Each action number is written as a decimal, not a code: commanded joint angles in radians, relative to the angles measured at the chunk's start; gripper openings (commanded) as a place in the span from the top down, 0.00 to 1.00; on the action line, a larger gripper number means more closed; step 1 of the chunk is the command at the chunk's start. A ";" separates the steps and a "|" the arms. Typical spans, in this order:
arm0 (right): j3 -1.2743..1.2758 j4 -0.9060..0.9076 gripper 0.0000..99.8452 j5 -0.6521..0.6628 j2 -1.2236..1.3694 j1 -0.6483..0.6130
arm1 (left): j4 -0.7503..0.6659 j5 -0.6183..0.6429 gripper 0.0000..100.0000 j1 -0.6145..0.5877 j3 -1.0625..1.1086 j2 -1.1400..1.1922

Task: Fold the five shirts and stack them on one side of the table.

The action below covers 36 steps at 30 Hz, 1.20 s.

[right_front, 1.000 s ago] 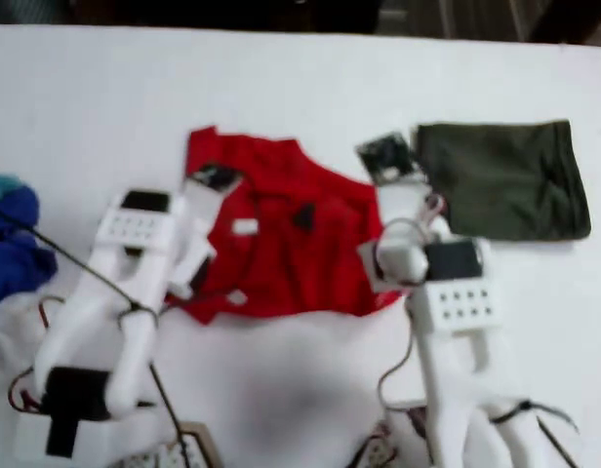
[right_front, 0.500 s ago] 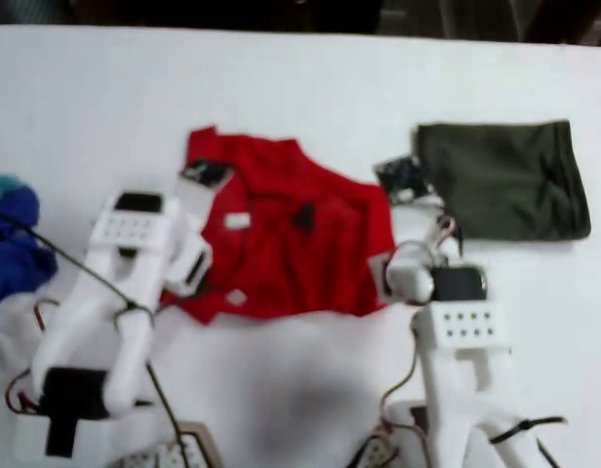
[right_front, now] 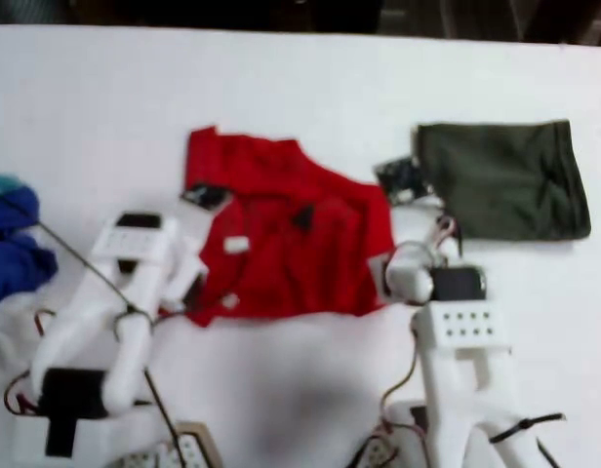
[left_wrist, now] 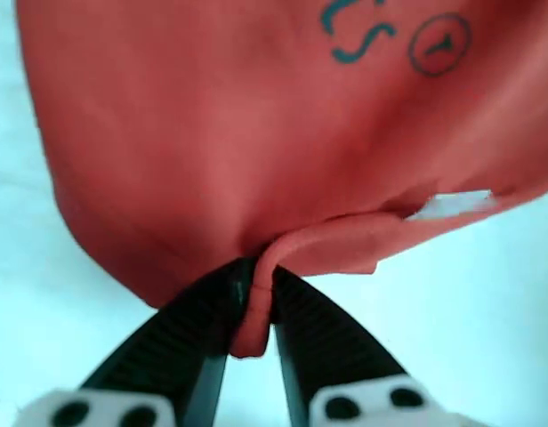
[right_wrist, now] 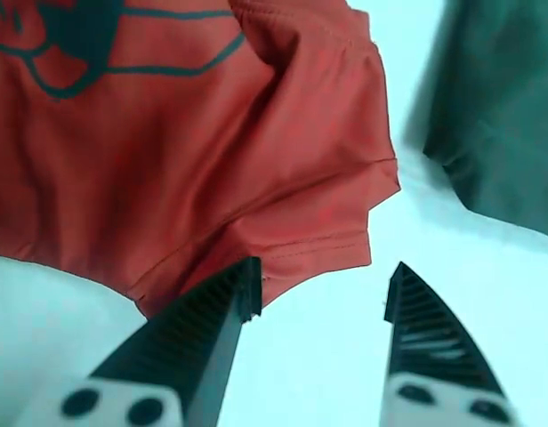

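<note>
**Materials.** The red shirt point(right_front: 291, 234) is soft, creased knit fabric. It lies roughly flat at mid-table in an irregular outline, with one sleeve pointing toward the far left. The wrist views show a dark teal print on it and a stitched hem along its sleeve. The dark green shirt point(right_front: 505, 180) is folded into a rough rectangle and lies on the right side of the table point(right_front: 310, 88), near the red shirt with a narrow strip of white surface between them. A blue garment point(right_front: 13, 244) sits bunched at the table's left edge, well apart from the red shirt.

**Arm poses.** The left gripper point(left_wrist: 253, 298) is low at the red shirt's near-left edge. Its ribbed black fingers are pressed together on a thin raised fold of the hem. The right gripper point(right_wrist: 323, 277) hangs over the shirt's near-right corner with its jaws spread wide. One fingertip is above the sleeve hem and the other is above white tabletop, and neither holds any fabric.

**Edges and room.** White tabletop shows between the red shirt and the far edge, and in the near strip between the two arm bases. Thin cables point(right_front: 96, 273) trail by the left arm.
</note>
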 commanded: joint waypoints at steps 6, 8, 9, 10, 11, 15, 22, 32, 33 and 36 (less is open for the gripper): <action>0.012 -0.035 0.77 0.002 -0.024 0.013 | 0.195 -0.008 0.97 -0.006 -0.182 -0.032; 0.012 -0.051 0.77 0.002 -0.024 0.013 | 0.250 -0.009 0.97 -0.006 -0.240 -0.032; 0.012 -0.061 0.77 0.000 -0.024 0.013 | 0.276 -0.009 0.97 -0.006 -0.274 -0.032; 0.012 -0.068 0.77 0.000 -0.024 0.013 | 0.298 -0.009 0.97 -0.006 -0.309 -0.032; 0.014 -0.073 0.77 0.000 -0.024 0.013 | 0.319 -0.009 0.97 -0.006 -0.344 -0.032; 0.015 -0.074 0.77 -0.069 -0.024 0.019 | 0.358 -0.009 0.97 -0.006 -0.437 -0.031; 0.011 -0.059 0.71 -0.160 -0.001 0.094 | 0.361 -0.061 0.97 -0.061 -0.461 -0.028; -0.270 0.068 0.70 -0.133 0.380 0.087 | 0.358 -0.181 0.97 -0.252 -0.452 -0.025; -0.310 0.097 0.72 -0.133 0.414 0.073 | 0.358 -0.183 0.97 -0.253 -0.452 -0.025; -0.431 0.160 0.74 -0.133 0.492 0.047 | 0.358 -0.187 0.97 -0.253 -0.452 -0.025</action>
